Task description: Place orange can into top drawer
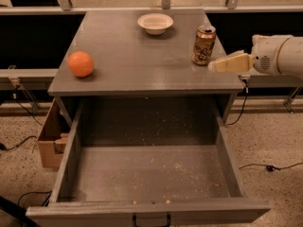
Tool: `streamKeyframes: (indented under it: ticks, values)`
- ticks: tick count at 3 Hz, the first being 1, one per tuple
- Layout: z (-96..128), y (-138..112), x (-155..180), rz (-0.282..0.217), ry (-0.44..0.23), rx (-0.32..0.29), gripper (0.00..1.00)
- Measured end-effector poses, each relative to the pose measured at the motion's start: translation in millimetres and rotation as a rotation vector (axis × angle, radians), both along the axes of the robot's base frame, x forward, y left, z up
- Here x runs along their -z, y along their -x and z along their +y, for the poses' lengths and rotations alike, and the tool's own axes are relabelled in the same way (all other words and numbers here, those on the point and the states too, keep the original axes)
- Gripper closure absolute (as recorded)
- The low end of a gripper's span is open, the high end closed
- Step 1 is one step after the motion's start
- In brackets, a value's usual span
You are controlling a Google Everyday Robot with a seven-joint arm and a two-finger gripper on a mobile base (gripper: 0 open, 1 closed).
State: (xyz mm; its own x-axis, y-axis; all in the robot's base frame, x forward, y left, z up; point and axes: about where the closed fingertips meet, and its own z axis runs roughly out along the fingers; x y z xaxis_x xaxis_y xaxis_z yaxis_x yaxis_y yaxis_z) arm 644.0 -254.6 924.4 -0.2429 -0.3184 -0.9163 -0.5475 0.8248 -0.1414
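Gripper (214,66) hovers just right of orange can (204,45) on cabinet (137,60), holding nothing; we can't tell the jaw spread.

Speckled floor (277,138), cardboard box (47,148), trailing black cables (269,167).
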Motion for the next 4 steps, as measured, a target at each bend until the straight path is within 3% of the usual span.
streamKeyframes:
  ticks: [1,2,3,4]
  values:
    - [-6,-44,0,-0.072,-0.101,0.025,0.00]
    - [-2,-83,7,-0.107,-0.192,0.021,0.00]
    - [10,-106,17,-0.115,-0.262,-0.002,0.00]
    - [21,-118,25,-0.114,-0.285,-0.024,0.18]
